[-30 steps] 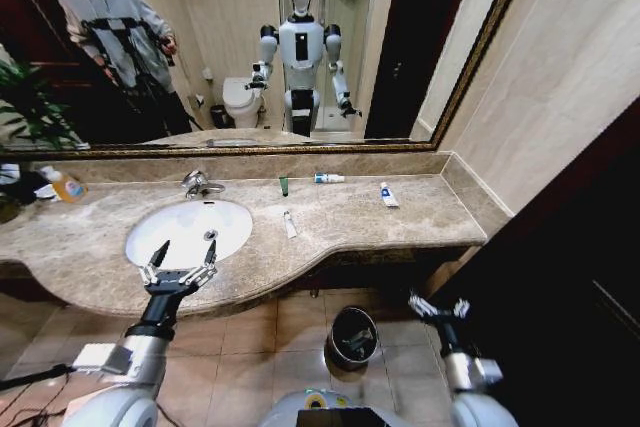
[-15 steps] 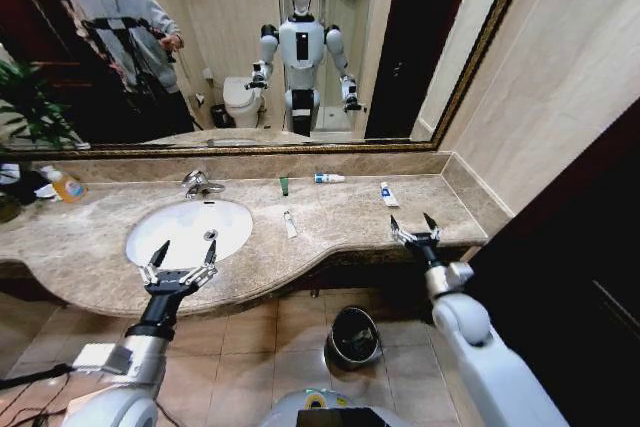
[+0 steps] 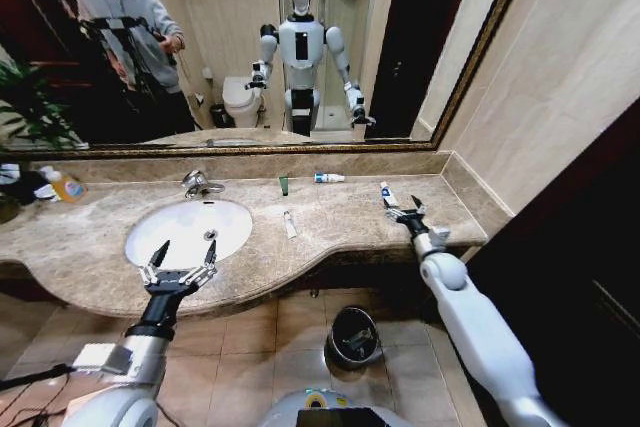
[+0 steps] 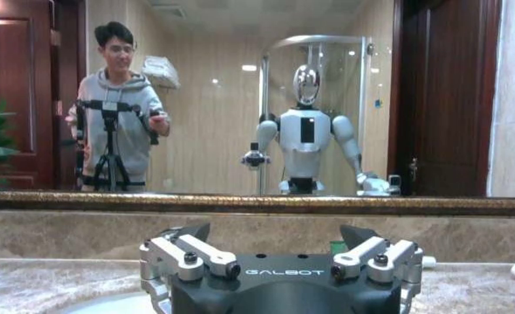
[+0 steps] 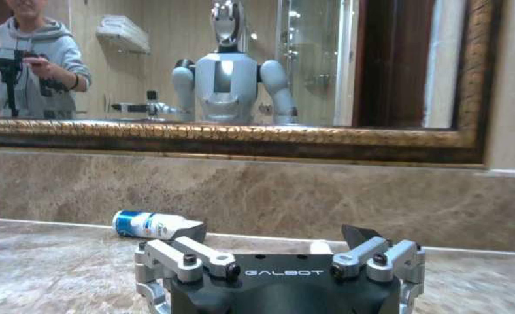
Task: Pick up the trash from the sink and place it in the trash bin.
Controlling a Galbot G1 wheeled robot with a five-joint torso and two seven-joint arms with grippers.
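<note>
the right gripper (image 3: 403, 210) reaches over the beige counter (image 3: 340, 222) with its fingers spread wide and nothing in them, just beside the blue-and-white tube (image 3: 387, 194) near the back wall, and the mirror (image 3: 250, 37) rises close behind that. a white mini tube (image 3: 289, 224), a little green tube (image 3: 284, 185) and another small tube (image 3: 328, 178) lie well apart on the open marble between the sink (image 3: 188, 231) and that gripper. the left gripper (image 3: 178, 267) hangs wide and empty at the sink's front edge, an orange soap bottle (image 3: 66, 185) stands at the far left of the counter, and the trash bin (image 3: 353, 336) sits on the floor tiles below the counter's lip between the two arms.
</note>
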